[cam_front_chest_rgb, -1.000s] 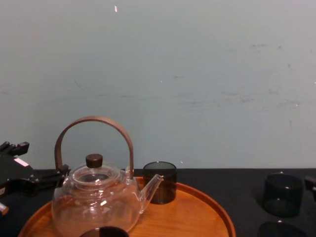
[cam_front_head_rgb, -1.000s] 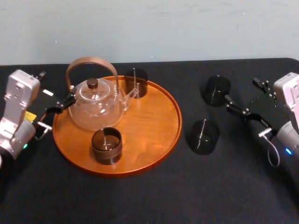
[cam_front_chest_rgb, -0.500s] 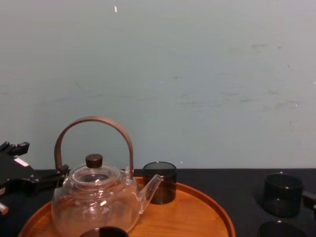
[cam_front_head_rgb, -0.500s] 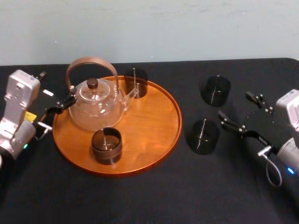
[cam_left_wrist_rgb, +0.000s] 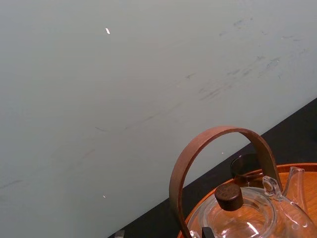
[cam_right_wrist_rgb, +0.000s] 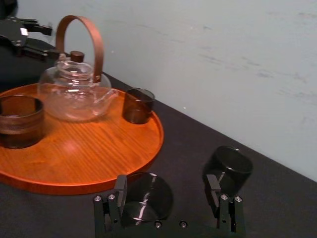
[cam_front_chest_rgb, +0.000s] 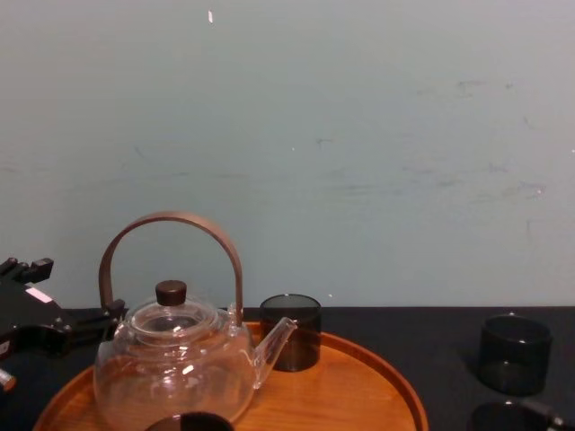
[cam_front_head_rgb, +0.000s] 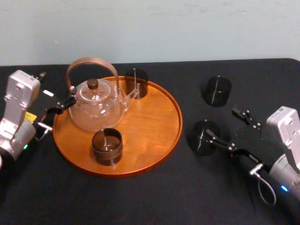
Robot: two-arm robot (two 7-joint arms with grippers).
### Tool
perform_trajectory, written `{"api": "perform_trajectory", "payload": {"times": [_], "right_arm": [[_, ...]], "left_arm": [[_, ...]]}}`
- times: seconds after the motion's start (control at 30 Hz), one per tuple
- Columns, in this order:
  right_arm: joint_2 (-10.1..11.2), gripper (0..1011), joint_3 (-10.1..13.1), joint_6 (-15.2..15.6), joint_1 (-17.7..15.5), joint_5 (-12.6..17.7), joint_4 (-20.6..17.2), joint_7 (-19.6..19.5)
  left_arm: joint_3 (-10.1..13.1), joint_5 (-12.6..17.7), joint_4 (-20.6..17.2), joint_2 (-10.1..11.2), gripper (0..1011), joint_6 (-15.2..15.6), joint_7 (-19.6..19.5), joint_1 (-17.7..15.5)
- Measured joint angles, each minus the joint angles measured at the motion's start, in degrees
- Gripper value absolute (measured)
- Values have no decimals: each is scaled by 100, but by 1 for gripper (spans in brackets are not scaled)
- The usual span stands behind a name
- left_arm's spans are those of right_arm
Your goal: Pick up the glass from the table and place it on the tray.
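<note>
Smoke-grey near glass not gripped yet, sat on black desk just right of tray. Right gripper shifted away from far glass since earlier frame, now beside and above near one, jaws spread wide (wrist view: glass between them, nearer one side). Lowering and lining up next. Left gripper parked beside teapot, unchanged.
</note>
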Motion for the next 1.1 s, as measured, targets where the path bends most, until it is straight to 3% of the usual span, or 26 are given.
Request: {"api": "perform_trajectory", "payload": {"times": [0.4, 1.1], "right_arm": [[-135, 1002, -19, 54, -152, -93, -10, 212], [-412, 1002, 145, 175, -249, -274, 170, 415]], "left_arm": [[0, 0, 0, 0, 1010, 0, 0, 0], [0, 0, 0, 0, 1010, 0, 0, 0]]}}
